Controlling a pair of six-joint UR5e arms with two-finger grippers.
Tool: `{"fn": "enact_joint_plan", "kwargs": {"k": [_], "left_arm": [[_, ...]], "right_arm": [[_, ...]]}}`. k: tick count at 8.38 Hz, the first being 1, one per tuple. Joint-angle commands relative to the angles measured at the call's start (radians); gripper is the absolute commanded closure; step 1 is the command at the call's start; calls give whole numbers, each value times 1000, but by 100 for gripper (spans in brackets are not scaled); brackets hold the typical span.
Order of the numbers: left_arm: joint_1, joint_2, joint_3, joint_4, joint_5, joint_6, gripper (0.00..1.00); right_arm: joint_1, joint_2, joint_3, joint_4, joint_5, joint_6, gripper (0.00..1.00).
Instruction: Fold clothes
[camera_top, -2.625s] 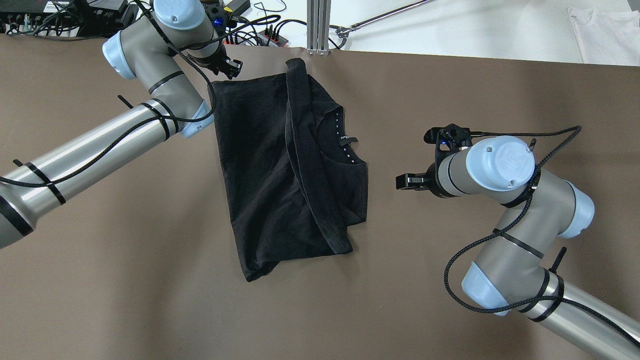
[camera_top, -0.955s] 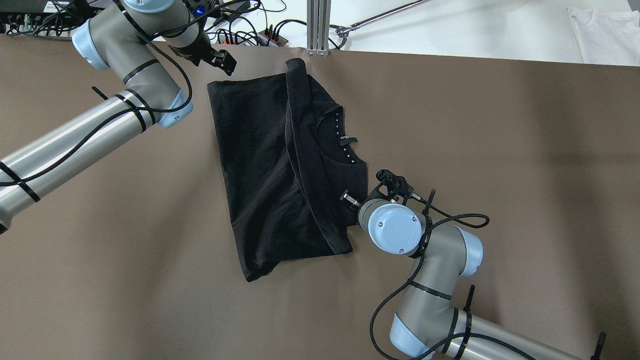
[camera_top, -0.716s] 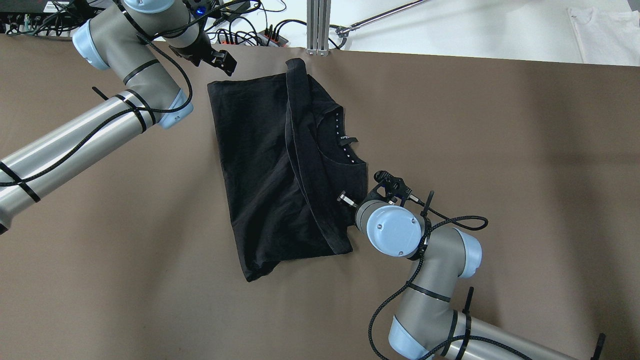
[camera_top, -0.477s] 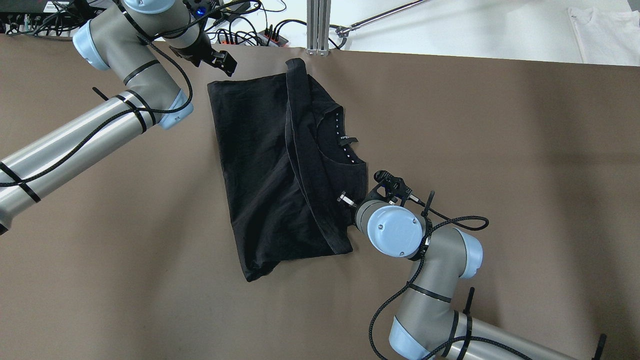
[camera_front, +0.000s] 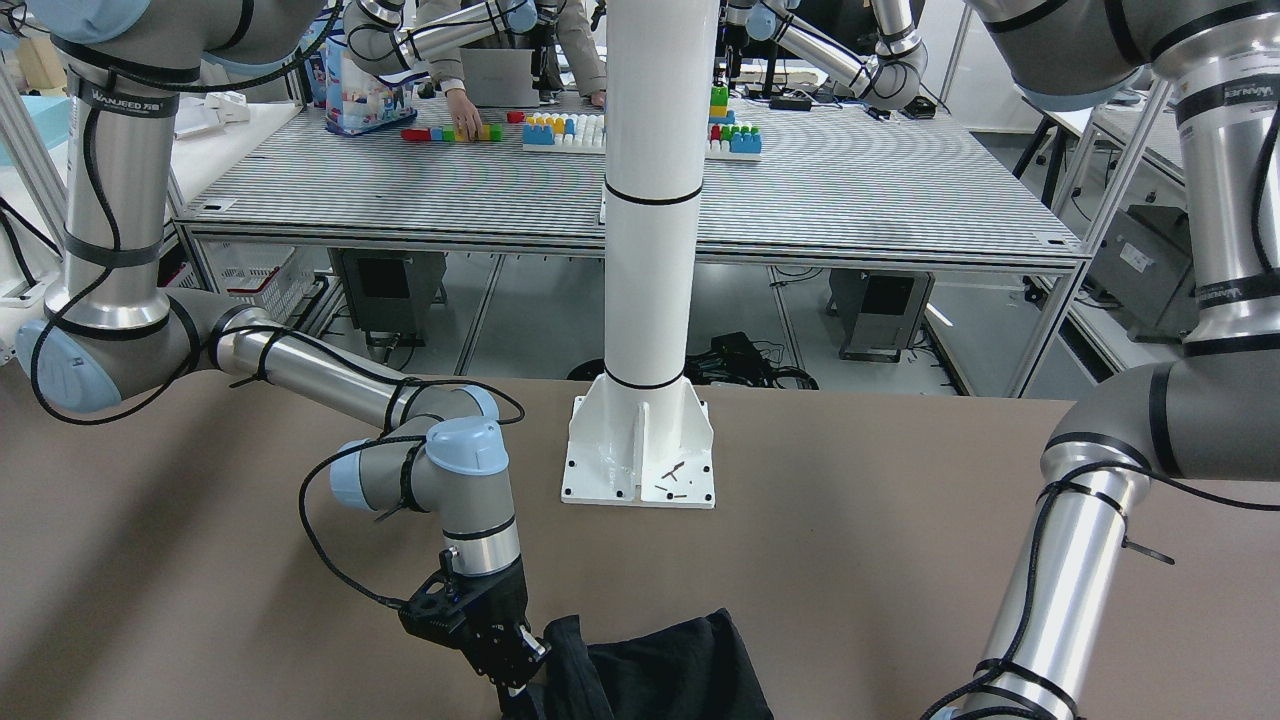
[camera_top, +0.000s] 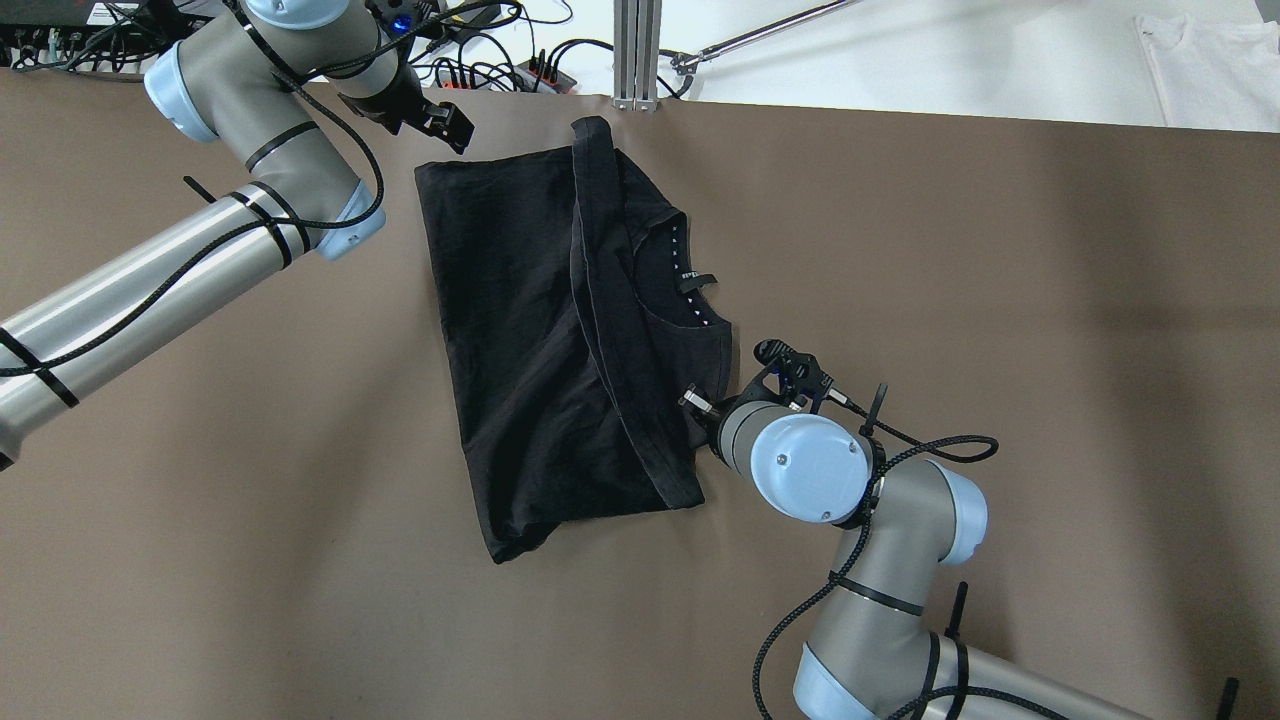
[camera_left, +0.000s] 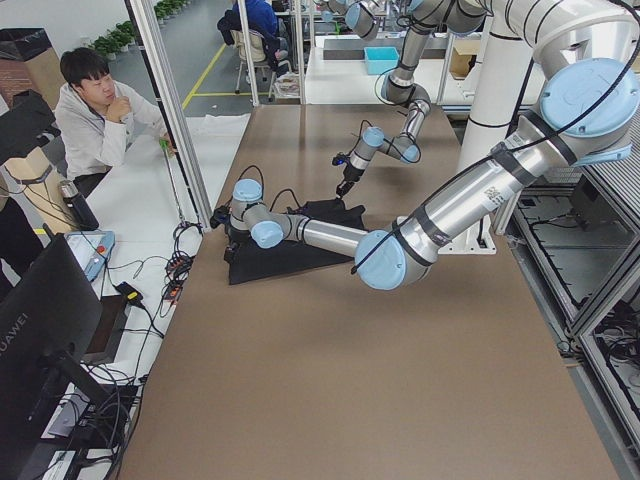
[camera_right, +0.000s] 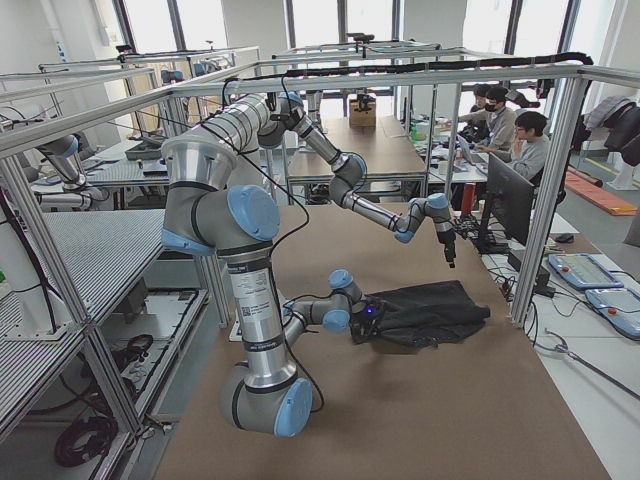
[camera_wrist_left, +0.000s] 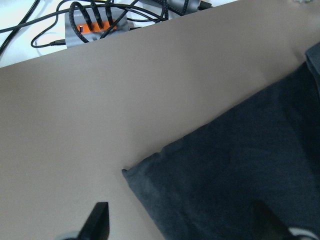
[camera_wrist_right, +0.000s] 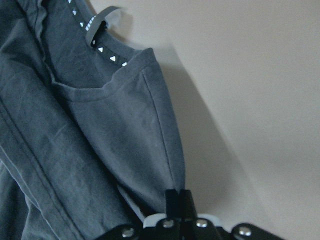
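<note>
The clothes (camera_top: 540, 330) are one black garment, partly folded, lying on the brown table (camera_top: 1000, 300). A collar with small white marks shows near its right edge. My right gripper (camera_top: 712, 425) is at the garment's right edge. In the right wrist view it (camera_wrist_right: 179, 200) is shut on the edge of the clothes (camera_wrist_right: 115, 120). My left gripper (camera_top: 445, 125) hovers just beyond the far left corner. In the left wrist view its fingers (camera_wrist_left: 97, 220) stand wide apart, open and empty, over that corner of the clothes (camera_wrist_left: 240, 175). The front view shows the right gripper (camera_front: 515, 690) at the clothes (camera_front: 670, 670).
A white pillar base (camera_front: 640, 450) stands on the robot's side of the table. An aluminium post (camera_top: 635, 50), cables and a power strip (camera_wrist_left: 92, 27) lie past the far edge. A white cloth (camera_top: 1210, 65) lies at the far right, off the brown surface.
My right arm came in from the right to the garment's right edge, then shifted slightly back to the right. My left gripper drew back off the far left corner and has held still since.
</note>
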Motion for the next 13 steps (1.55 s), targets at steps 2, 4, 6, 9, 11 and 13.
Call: {"fn": "enact_joint_plan", "kwargs": {"k": [2, 4, 6, 9, 11, 13], "left_arm": [[7, 7, -11, -2, 0, -17, 0], [7, 9, -13, -2, 0, -17, 0], [9, 18, -28, -2, 0, -20, 0], [12, 20, -31, 0, 0, -21, 0], [15, 20, -31, -2, 2, -21, 0], [13, 21, -37, -2, 0, -23, 0]], "right_arm": [[-69, -91, 110, -4, -9, -1, 100], [-101, -111, 142, -4, -24, 1, 100], [-115, -122, 158, -6, -50, -1, 100], [-104, -124, 166, -47, -52, -125, 6], [-75, -5, 158, -221, -55, -249, 6], [-75, 118, 126, -396, -53, -368, 6]]}}
